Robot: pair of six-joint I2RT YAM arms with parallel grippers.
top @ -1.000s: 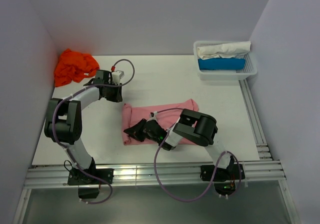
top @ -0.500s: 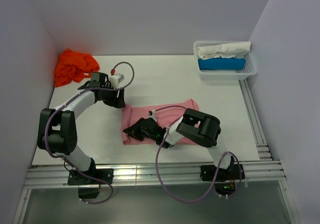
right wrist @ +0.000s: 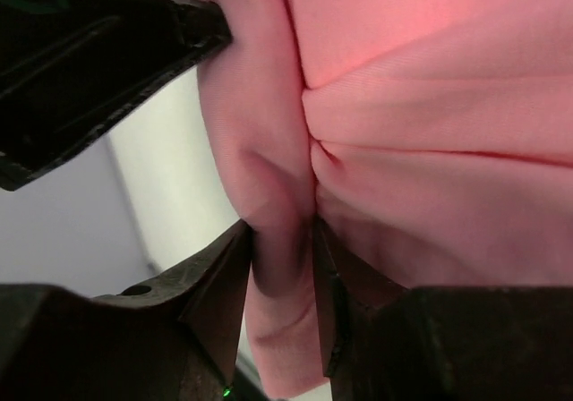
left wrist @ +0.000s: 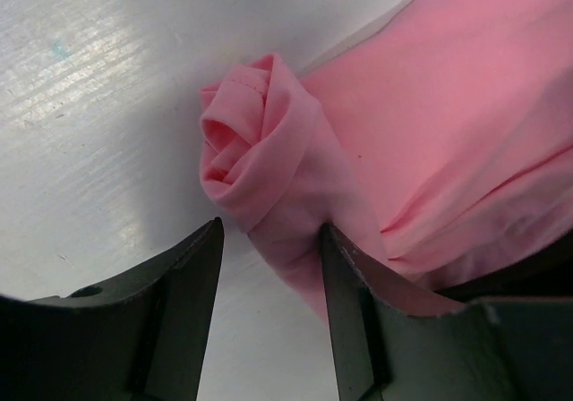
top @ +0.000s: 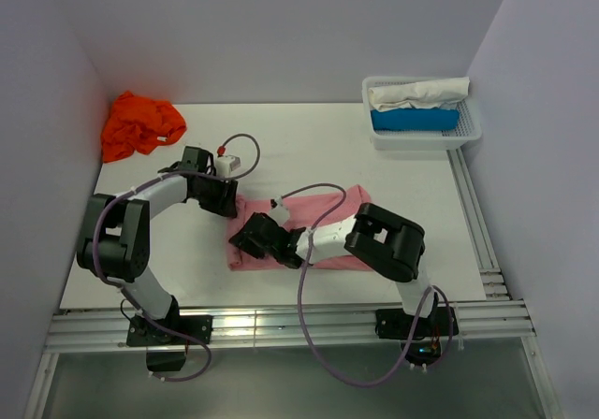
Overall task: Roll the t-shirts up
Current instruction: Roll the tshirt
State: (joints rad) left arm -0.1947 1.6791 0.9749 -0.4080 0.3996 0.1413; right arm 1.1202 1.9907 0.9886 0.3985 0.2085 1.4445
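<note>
Left arm (top: 159,193): elbow up at the left side, forearm running right. Left gripper (left wrist: 270,240) low, jaws apart, one finger (left wrist: 349,302) touching the pink shirt (left wrist: 430,106). Right arm (top: 384,241): elbow bent, forearm running left. Right gripper (right wrist: 279,235) opening around a shirt fold. Grippers near each other.

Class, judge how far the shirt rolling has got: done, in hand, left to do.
Done: the pink t-shirt lies folded into a strip, with a small roll started at its left end. In hand: the right claw is opening around that end's cloth; the left claw stands open at the roll. Left: the rest of the strip, and the orange t-shirt, crumpled at the far left corner.
</note>
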